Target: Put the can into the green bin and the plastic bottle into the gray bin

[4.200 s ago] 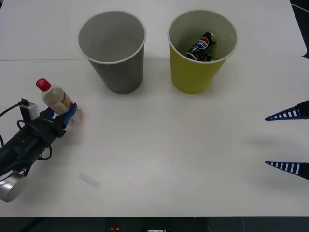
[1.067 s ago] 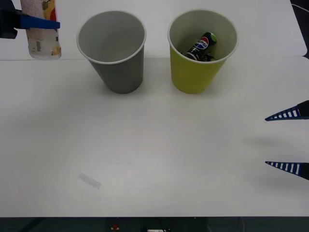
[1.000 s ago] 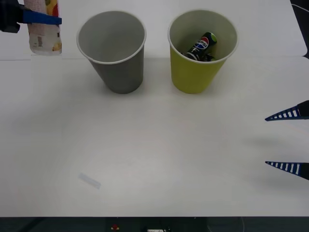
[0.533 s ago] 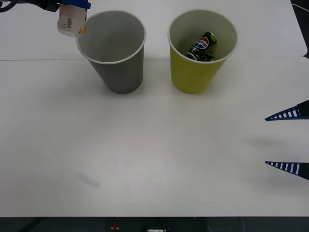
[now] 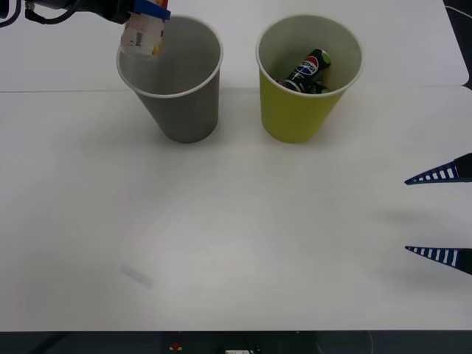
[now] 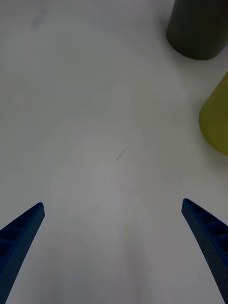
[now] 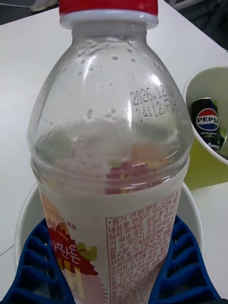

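Observation:
My left gripper (image 5: 147,10) is shut on the plastic bottle (image 5: 141,37) and holds it in the air over the left part of the gray bin's (image 5: 179,110) opening. The left wrist view has the clear, red-capped bottle (image 7: 111,156) close up between the blue fingers (image 7: 42,266), with the gray bin's white rim (image 7: 194,218) below it. The can (image 5: 308,71) lies inside the green bin (image 5: 299,110), and the Pepsi can (image 7: 207,121) also shows in the left wrist view. My right gripper (image 5: 442,214) hangs open at the table's right edge.
The two bins stand side by side at the back of the white table (image 5: 243,221), gray on the left, green on the right. A small strip of clear tape (image 5: 137,276) lies near the front left. In the right wrist view the bin bases (image 6: 197,28) are far off.
The left gripper has lifted the bottle from the table's left side, carried it up and rightward, and now holds it over the gray bin. The right arm has not moved.

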